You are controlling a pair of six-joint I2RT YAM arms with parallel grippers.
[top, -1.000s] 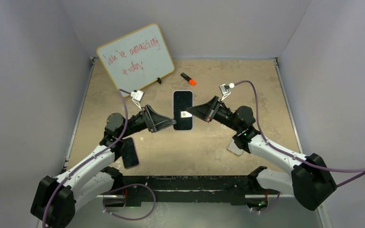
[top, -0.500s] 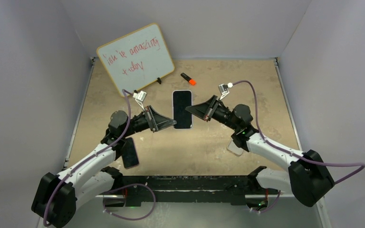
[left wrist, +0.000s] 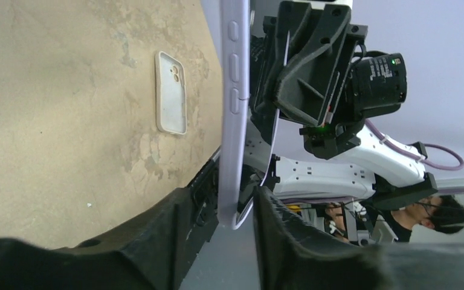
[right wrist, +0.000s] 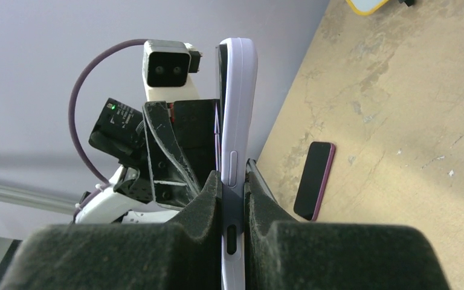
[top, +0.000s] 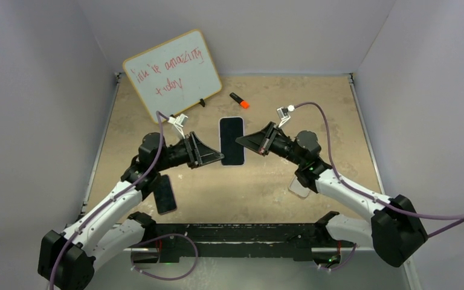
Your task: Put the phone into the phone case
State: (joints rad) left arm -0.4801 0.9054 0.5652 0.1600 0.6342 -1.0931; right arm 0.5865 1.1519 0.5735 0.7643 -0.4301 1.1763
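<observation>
A phone with a dark screen sits in a lavender case (top: pixel 231 141) and is held in the air over the middle of the table. My right gripper (top: pixel 240 141) is shut on its right edge; in the right wrist view the pads (right wrist: pixel 208 199) clamp the lavender rim (right wrist: pixel 238 103). My left gripper (top: pixel 220 158) is at the lower left corner. In the left wrist view that corner (left wrist: pixel 232 109) stands between the fingers (left wrist: pixel 278 241) with a gap, so this gripper (left wrist: pixel 229 205) looks open.
A second dark phone with a purple rim (top: pixel 165 194) lies under the left arm and also shows in the right wrist view (right wrist: pixel 314 180). A whitish empty case (top: pixel 299 186) lies under the right arm and shows in the left wrist view (left wrist: pixel 171 92). A whiteboard (top: pixel 172 74) and an orange marker (top: pixel 239 101) are at the back.
My right gripper has stayed at the phone's right edge. The left arm's elbow has shifted up and back. The held phone has barely moved.
</observation>
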